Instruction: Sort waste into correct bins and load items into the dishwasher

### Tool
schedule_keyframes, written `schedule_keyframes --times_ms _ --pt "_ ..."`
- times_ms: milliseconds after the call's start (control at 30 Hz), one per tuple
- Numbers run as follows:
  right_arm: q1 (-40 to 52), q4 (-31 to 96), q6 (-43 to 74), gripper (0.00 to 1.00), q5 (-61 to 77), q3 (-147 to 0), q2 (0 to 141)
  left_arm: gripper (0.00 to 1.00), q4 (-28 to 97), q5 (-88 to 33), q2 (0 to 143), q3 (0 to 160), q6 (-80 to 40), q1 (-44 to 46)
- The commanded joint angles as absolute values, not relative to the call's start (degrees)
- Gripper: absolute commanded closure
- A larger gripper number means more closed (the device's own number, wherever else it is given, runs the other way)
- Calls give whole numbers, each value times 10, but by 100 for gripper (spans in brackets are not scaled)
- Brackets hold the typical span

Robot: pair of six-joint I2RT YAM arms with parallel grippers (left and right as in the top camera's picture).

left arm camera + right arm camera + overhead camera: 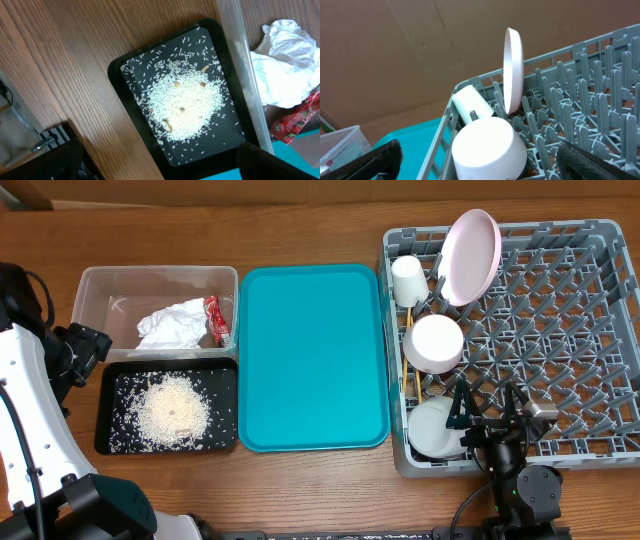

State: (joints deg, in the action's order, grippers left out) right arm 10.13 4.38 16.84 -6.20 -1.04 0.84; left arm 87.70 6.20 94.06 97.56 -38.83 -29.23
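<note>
Hanging empty, jaws spread, the right gripper (pixel 487 409) stood just right of the nearest white round bowl (pixel 435 430) in the grey pegged plastic rack (pixel 580 330)

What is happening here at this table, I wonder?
Two robot arms are sorting waste and loading dishes. The napkin and wrapper lie in the clear tub, the rice in the black tray. The plate, cup, two bowls and chopsticks sit in the dish rack. The left gripper and right gripper are open and empty.
</note>
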Motion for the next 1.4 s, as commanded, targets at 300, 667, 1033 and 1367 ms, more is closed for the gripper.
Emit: schedule_keyframes --times_ms 300,667,1033,1367 --pt "97 42 165 0 -59 -4 2 0 877 64 934 988 -394 -288" --pt "97 42 165 0 -59 -4 2 0 877 64 935 988 -394 -288" --pt "97 42 165 0 -59 -4 2 0 877 64 908 988 -394 -285" --pt "97 42 165 0 -59 -4 2 0 878 64 754 988 -394 -226"
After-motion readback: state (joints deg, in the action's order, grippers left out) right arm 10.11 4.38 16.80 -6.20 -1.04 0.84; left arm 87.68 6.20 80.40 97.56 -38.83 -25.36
